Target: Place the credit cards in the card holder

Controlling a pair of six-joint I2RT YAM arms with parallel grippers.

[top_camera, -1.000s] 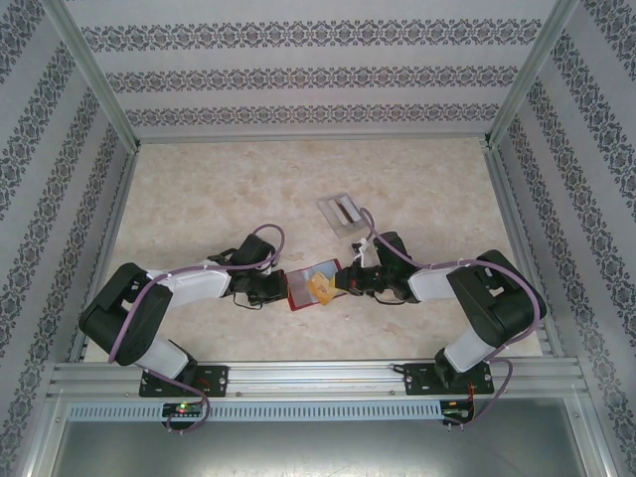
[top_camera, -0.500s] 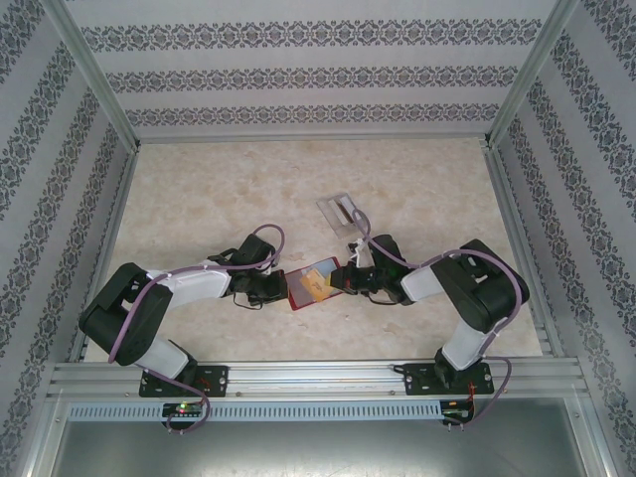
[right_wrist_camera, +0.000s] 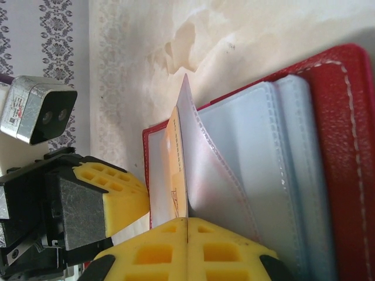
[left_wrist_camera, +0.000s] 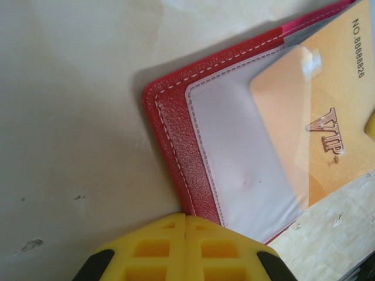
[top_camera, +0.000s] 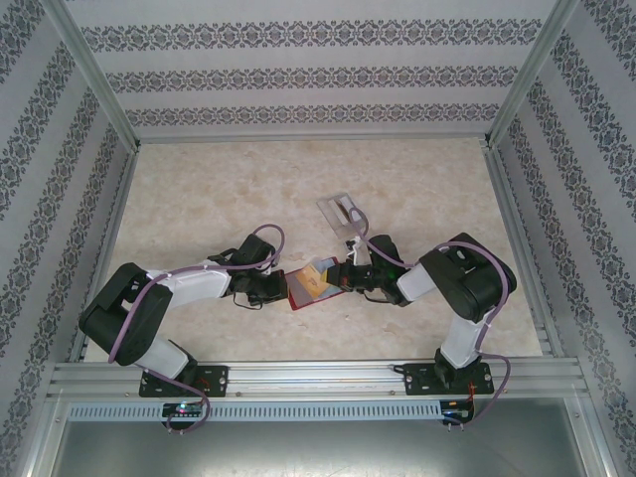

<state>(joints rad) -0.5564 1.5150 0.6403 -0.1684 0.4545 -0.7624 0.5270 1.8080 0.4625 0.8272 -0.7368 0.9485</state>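
Observation:
The card holder (top_camera: 303,296) lies open on the table between my two grippers, a red wallet with clear inner pockets (right_wrist_camera: 252,158). An orange-yellow credit card (left_wrist_camera: 328,111) marked VIP sits partly inside the left-hand clear pocket. My right gripper (right_wrist_camera: 186,221) is shut on the near end of that card (right_wrist_camera: 179,158), which stands edge-on beside a lifted clear sleeve. My left gripper (left_wrist_camera: 186,218) is shut, its tips pressed on the wallet's red outer edge (left_wrist_camera: 176,140). From above, the left gripper (top_camera: 279,289) and right gripper (top_camera: 339,279) flank the wallet.
A translucent grey tray (top_camera: 341,212) lies just behind the right gripper. Patterned walls and metal rails enclose the table (top_camera: 199,199) on three sides. The arm bases are bolted to the near rail (top_camera: 318,376).
My right gripper has moved left with the orange card, sliding it further into the wallet, and the right arm's elbow swung inward. The left arm has not moved.

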